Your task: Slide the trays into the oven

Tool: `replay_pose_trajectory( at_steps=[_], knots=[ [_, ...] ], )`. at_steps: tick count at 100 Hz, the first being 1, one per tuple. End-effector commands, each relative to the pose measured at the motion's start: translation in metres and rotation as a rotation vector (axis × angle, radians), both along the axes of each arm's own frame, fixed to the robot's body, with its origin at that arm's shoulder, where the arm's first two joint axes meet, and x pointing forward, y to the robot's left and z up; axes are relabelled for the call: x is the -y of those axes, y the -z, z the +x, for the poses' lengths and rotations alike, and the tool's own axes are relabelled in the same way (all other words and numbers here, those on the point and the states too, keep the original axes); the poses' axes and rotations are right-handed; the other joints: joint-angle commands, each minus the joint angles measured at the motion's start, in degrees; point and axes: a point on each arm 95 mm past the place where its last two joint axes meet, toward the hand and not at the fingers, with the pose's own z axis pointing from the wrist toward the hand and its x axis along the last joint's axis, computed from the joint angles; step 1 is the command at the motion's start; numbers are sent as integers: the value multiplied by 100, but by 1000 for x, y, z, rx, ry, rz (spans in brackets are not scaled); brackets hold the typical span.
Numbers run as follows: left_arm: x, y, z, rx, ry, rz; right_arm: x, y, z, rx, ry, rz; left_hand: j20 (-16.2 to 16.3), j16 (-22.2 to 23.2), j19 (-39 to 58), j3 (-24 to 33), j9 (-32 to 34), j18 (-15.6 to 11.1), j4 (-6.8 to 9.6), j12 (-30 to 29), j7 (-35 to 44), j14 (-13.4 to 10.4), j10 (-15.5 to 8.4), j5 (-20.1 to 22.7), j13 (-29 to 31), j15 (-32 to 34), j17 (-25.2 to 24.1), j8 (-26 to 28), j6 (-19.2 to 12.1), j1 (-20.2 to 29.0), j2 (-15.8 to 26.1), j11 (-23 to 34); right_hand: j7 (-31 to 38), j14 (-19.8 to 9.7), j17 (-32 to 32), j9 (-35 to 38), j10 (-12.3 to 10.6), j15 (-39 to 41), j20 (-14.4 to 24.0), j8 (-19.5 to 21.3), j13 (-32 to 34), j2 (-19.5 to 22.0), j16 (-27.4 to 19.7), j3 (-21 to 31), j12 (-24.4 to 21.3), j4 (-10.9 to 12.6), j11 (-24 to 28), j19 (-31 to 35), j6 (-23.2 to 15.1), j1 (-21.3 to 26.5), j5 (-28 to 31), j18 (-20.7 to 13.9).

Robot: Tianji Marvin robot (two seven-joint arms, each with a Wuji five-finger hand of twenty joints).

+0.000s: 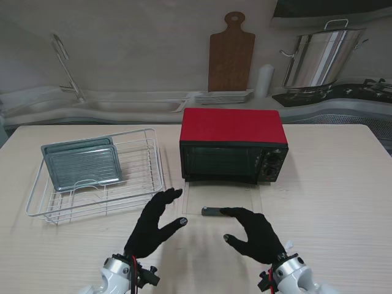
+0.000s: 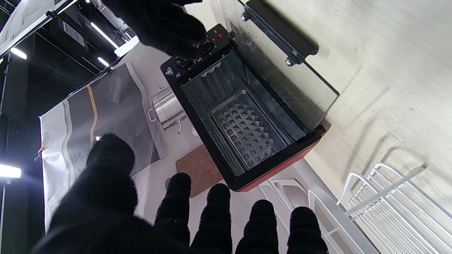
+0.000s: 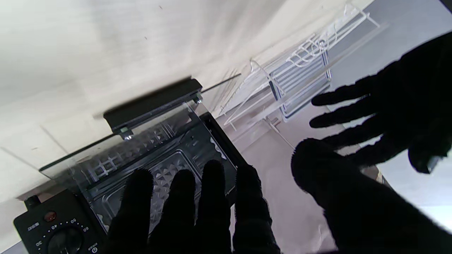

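Note:
The red oven [image 1: 233, 146] stands mid-table with its glass door [image 1: 222, 199] folded down flat and its black handle [image 1: 211, 211] nearest me. Its cavity [image 2: 247, 130] shows a patterned floor and nothing on the rails. Two grey trays [image 1: 81, 162] lean upright in the white wire rack [image 1: 98, 177] on the left. My left hand [image 1: 154, 223] hovers open just left of the door, fingers spread. My right hand [image 1: 254, 231] is open too, its fingertips close to the handle's right end. Neither hand holds anything.
Behind the table runs a counter with a sink and faucet [image 1: 67, 67], a wooden cutting board [image 1: 231, 52], stacked plates [image 1: 223, 97] and a steel pot [image 1: 318, 58]. Bare tabletop [image 1: 337, 184] lies right of the oven.

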Motion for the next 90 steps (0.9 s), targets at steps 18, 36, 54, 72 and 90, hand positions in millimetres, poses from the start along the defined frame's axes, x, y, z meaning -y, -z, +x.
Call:
replay_pose_trajectory(
  at_steps=[18,36,54,72,90],
  knots=[
    [6,1,1,-28,20,3,-17,-13,12,38,39,88,-197,-66,-233,-30,-122,-83,170,-127,-195,-113,-157,-254,-84,-121,-61,-143,-266,22,100,-226,-196,-144,-326,-457,21,-253,-158,24,-347,17,-81,-198,19,145,-151,-356,-312,9,-370,-48],
    [6,2,3,-29,12,-3,-25,-14,23,45,55,153,-297,-89,-271,-45,-103,-80,177,-147,-158,-111,-143,-245,-81,-124,-41,-178,-260,37,84,-207,-178,-247,-479,-703,-95,-362,-287,48,-558,-6,-141,-215,0,117,-166,-558,-474,-62,-638,-74],
    [6,3,10,-36,-1,-9,-26,-16,36,39,48,216,-363,-93,-279,-51,-117,-86,178,-143,-122,-127,-170,-270,-91,-117,-32,-195,-279,26,84,-185,-140,-299,-478,-687,-141,-412,-474,59,-630,27,-187,-294,-122,13,-372,-801,-588,-133,-725,-82],
    [4,4,20,-43,-2,-18,-27,-16,47,30,25,280,-431,-99,-296,-59,-223,-107,181,-152,-134,-159,-236,-381,-137,-128,-30,-224,-370,8,94,-204,-794,-665,-420,-663,-510,-1151,-1122,-372,-758,133,-611,-426,-456,-47,-1194,-1726,-959,-235,-780,-396],
    [1,4,28,-40,-3,-30,-28,-11,53,9,-9,309,-503,-110,-310,-61,-258,-109,185,-194,-224,-171,-255,-374,-148,-135,-19,-306,-399,0,89,-232,-2118,-888,-392,-550,-764,-1572,-1320,-871,-819,307,-860,-725,-718,-39,-1862,-2312,-975,-469,-557,-472]
  ],
)
